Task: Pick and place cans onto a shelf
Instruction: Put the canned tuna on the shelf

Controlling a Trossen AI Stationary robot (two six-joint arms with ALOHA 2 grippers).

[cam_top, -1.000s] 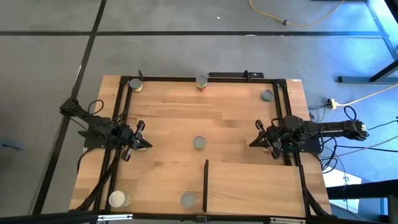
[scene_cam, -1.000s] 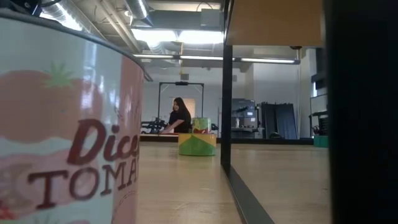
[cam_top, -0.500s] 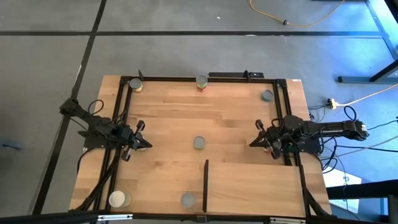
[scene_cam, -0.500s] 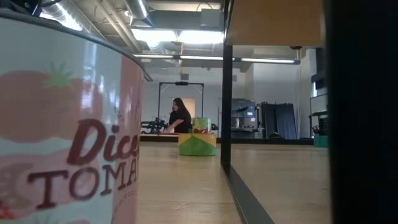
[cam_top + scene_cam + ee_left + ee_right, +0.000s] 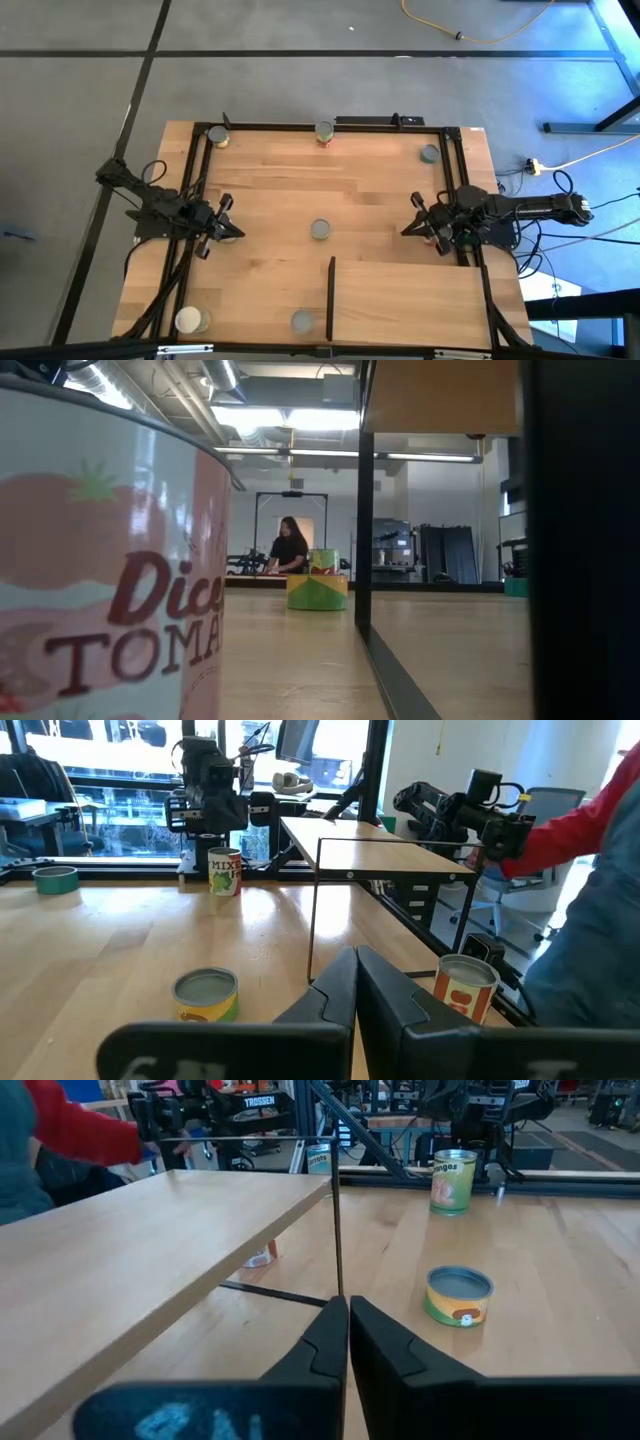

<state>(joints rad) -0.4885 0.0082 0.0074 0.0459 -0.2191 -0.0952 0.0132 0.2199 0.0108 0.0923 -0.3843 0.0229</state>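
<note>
Seen from above, the left gripper (image 5: pixel 228 229) rested at the left edge of the tabletop (image 5: pixel 270 200) and the right gripper (image 5: pixel 413 228) at its right edge, both pointing inward toward a short can (image 5: pixel 320 229) with a grey lid standing alone near the middle; each wrist view showed its own fingers (image 5: pixel 345 988) (image 5: pixel 340 1335) pressed together with nothing between them. The shelf (image 5: pixel 405 300), a raised light-wood panel with a thin black upright (image 5: pixel 330 297) along its left side, occupied the near right part of the table and carried no cans. Three cans stood along the far edge: one at the far left corner (image 5: pixel 217 136), one at the middle (image 5: pixel 324 131), and one toward the far right (image 5: pixel 430 154). Two more stood at the near edge: a wider cream-topped can (image 5: pixel 188 320) at the left, and a grey-topped can (image 5: pixel 302 321) just left of the shelf's black upright. In the low view, a diced-tomato can (image 5: pixel 110 560) filled the left foreground, and a person (image 5: pixel 290 547) was visible far off in the room behind
</note>
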